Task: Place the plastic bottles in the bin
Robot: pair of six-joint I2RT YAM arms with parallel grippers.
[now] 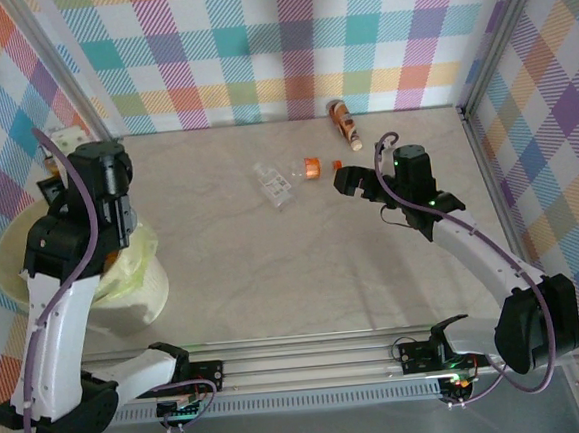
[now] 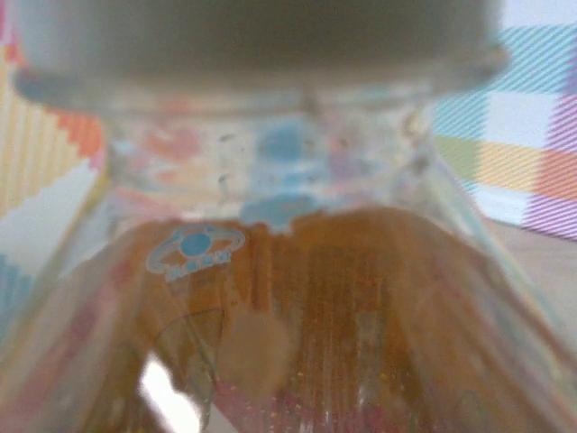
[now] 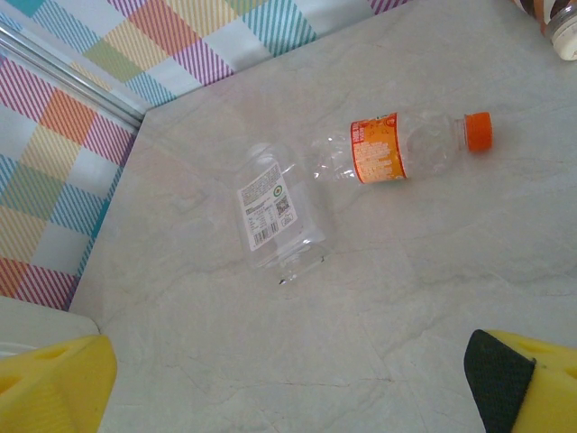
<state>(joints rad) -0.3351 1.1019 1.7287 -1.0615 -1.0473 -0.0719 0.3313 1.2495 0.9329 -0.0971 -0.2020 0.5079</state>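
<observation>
Now, right gripper [image 3: 288,383] agape, left gripper [image 1: 119,240] clamping an orange-labelled clear bottle [image 2: 297,307], finds orange-capped clear plastic bottle [image 3: 410,149] at one o'clock, lying nine-to-three.

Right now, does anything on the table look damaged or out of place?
Nothing alarming. The white-labelled clear bottle looks squashed, lying on its side beside the orange-labelled bottle; a third bottle lies by the far wall.
</observation>
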